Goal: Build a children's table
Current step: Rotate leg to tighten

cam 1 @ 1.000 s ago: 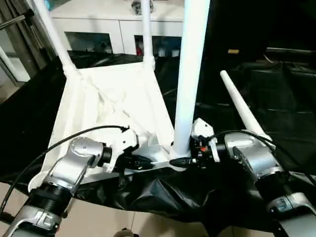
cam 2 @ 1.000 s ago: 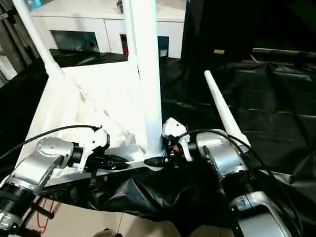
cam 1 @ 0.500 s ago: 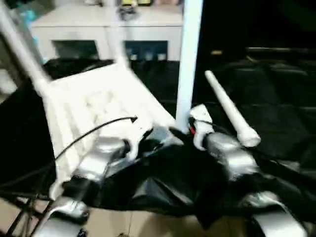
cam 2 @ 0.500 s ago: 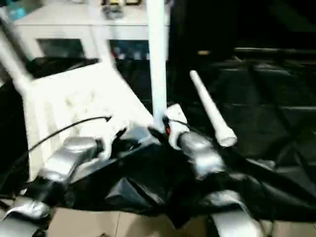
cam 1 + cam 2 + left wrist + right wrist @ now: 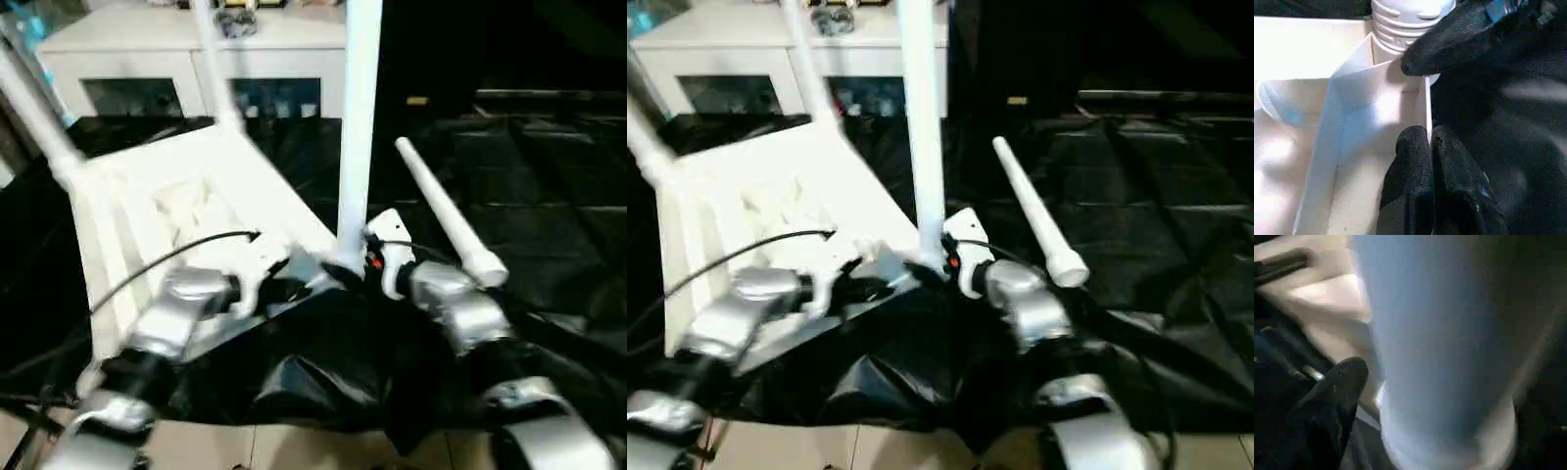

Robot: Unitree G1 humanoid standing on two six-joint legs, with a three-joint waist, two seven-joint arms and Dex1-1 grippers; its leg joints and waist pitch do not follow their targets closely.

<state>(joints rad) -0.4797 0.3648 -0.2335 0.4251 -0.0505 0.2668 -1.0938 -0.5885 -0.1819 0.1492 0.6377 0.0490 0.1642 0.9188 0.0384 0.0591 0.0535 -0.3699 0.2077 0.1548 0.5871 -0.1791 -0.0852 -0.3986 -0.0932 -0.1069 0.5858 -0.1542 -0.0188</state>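
Tabletop [image 5: 186, 196] has swung round since a second ago; left gripper [image 5: 1427, 147] stays clenched on its rim, right gripper [image 5: 345, 269] now released around the near right leg.

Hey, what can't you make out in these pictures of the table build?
Near leg: upper end cut off by the head views' top edge.
Its joint with the table top: hidden behind the right gripper in head views, blurred in the right wrist view.
Cabinet contents: blurred, head views.
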